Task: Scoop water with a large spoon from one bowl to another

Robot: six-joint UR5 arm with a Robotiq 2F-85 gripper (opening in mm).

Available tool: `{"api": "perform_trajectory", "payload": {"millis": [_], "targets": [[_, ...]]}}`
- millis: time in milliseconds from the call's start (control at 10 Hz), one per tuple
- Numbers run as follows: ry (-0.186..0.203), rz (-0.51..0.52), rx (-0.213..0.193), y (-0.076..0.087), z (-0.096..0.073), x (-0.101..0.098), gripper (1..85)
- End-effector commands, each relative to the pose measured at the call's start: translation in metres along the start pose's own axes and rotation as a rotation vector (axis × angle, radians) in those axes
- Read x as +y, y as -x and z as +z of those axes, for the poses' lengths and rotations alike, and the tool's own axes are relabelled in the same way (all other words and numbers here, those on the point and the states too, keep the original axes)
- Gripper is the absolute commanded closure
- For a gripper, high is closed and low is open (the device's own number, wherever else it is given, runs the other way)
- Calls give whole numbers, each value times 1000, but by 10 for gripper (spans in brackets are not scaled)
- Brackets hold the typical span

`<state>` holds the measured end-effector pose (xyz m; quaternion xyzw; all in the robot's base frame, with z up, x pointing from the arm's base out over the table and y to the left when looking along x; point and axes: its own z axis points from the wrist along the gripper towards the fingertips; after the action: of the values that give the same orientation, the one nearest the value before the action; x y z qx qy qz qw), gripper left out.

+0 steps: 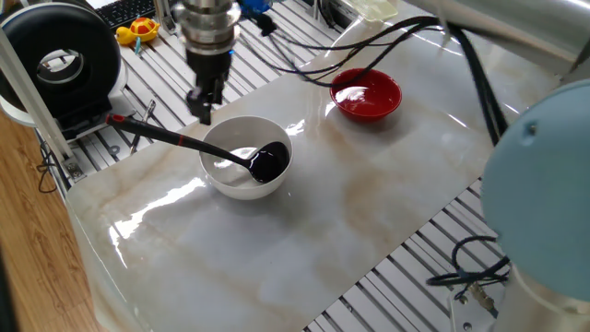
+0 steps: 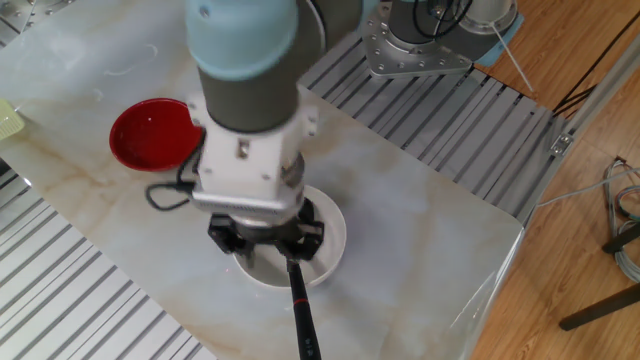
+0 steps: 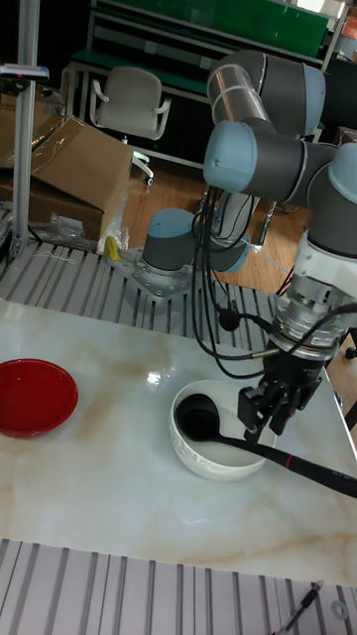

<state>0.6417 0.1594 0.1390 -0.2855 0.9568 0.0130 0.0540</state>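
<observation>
The large spoon (image 1: 230,153) lies with its scoop in the white bowl (image 1: 241,181), its handle running out over the rim. The gripper (image 3: 265,409) hangs above that handle near the rim, jaws spread and straddling its line.

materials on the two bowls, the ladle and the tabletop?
White bowl: glossy, ceramic or hard plastic by its glints. Red bowl: the same glossy look, bright highlights. Ladle: black, probably plastic; thin handle with a red end. Tabletop: marble-patterned, shiny sheet, reflections suggest laminate or vinyl rather than stone.
</observation>
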Motion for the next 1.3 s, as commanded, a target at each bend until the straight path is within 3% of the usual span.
{"api": "perform_trajectory", "payload": {"millis": [0, 100, 300, 500, 600, 900, 1000, 1200], "targets": [[40, -41, -9, 13, 0, 19, 370], [71, -27, -26, 20, 2, 30, 370], [62, -33, -55, 46, 14, 47, 370], [45, -63, -47, 43, 14, 44, 390], [58, -74, -49, 43, 14, 47, 390], [56, -76, -76, 54, 17, 51, 390], [32, -90, -76, 56, 19, 46, 390], [29, -97, -68, 53, 20, 43, 377]]}}
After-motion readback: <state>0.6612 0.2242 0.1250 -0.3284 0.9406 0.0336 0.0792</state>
